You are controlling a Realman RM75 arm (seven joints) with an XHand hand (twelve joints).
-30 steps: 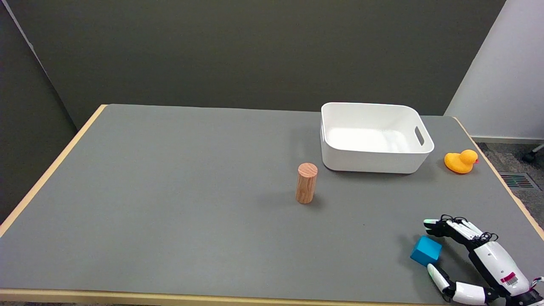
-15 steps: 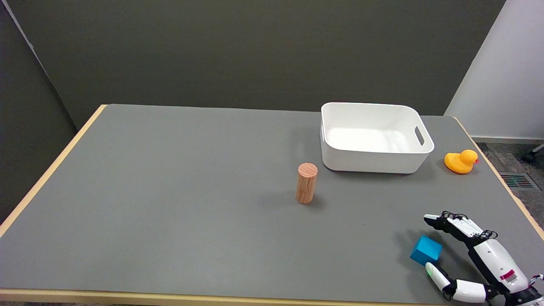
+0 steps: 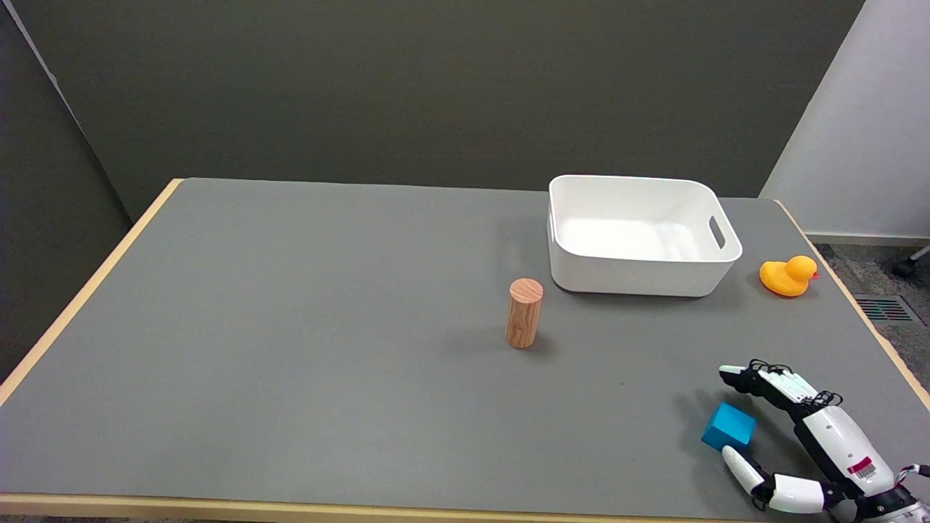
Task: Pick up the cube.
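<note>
Closing in on the blue cube [image 3: 728, 428] sitting near the surface's [image 3: 327, 327] front right corner, fingers [image 3: 741, 377] spread apart and empty, needing square contact on opposite faces.

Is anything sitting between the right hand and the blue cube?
Nothing visible does. The right hand is open around the blue cube, fingers on its far and near sides. The wooden cylinder stands well away.

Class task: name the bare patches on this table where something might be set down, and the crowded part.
Bare: everything left of the wooden cylinder. Crowded: the right side, with white bin, rubber duck, blue cube and right hand.
</note>
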